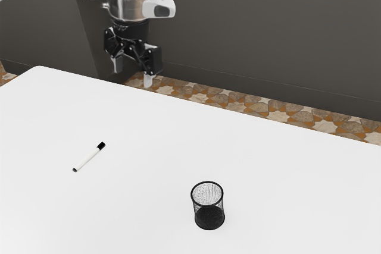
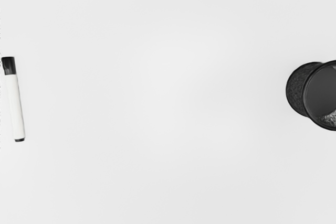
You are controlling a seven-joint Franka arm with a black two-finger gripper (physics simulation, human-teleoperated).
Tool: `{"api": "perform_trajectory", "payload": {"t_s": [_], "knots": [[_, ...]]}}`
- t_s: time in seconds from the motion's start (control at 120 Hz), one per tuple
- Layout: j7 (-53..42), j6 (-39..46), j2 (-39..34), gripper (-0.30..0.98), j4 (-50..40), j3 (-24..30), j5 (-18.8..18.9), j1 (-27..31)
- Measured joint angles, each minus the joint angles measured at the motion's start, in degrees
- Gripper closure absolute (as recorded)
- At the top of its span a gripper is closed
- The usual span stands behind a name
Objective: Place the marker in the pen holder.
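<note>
My gripper hangs high above the table's far edge in the exterior view, its two fingers well apart with nothing between them. A white marker with a black cap lies flat on the table toward the exterior view's left; the wrist view also has the marker. The black mesh pen holder stands upright, nearer that camera and farther right than the marker. In the wrist view the pen holder is partly cut off. Both objects are well away from the gripper.
The white table has its far edge below and beside the hand. Beyond it are a patterned floor and a dark wall. A wide stretch of tabletop separates marker and pen holder.
</note>
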State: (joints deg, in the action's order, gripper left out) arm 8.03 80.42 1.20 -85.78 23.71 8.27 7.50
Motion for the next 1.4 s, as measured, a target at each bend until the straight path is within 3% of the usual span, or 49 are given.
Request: {"api": "perform_trajectory", "payload": {"t_s": [0.117,0.233,0.3,0.375,0.483,0.525,0.558,0.642,0.692,1.017,1.242,1.4], "knots": [[0.6,3.2,-1.0,0.00,-3.6,-6.7,0.8,-6.6],[0.5,13.2,-5.9,0.00,-24.2,-12.8,0.5,-9.1],[-0.3,19.5,-5.0,0.00,-33.2,-16.4,0.3,-3.5],[-1.9,27.8,-2.5,0.00,-40.6,-18.5,0.9,6.9],[-4.9,38.7,1.0,0.00,-43.4,-19.1,2.4,22.8],[-6.3,42.1,2.9,0.00,-42.2,-19.1,3.1,26.0],[-7.5,44.3,4.1,0.00,-40.9,-19.0,3.5,24.3],[-10.4,48.3,7.9,0.00,-37.2,-18.7,4.0,11.1],[-12.3,50.0,8.8,0.00,-36.4,-18.8,4.0,8.3],[-26.0,55.5,13.9,0.00,-32.6,-19.4,4.0,8.2],[-31.8,56.3,16.5,0.00,-33.1,-22.6,-4.8,10.6],[-34.9,56.3,21.1,0.00,-28.4,-22.8,-6.7,9.3]]}}
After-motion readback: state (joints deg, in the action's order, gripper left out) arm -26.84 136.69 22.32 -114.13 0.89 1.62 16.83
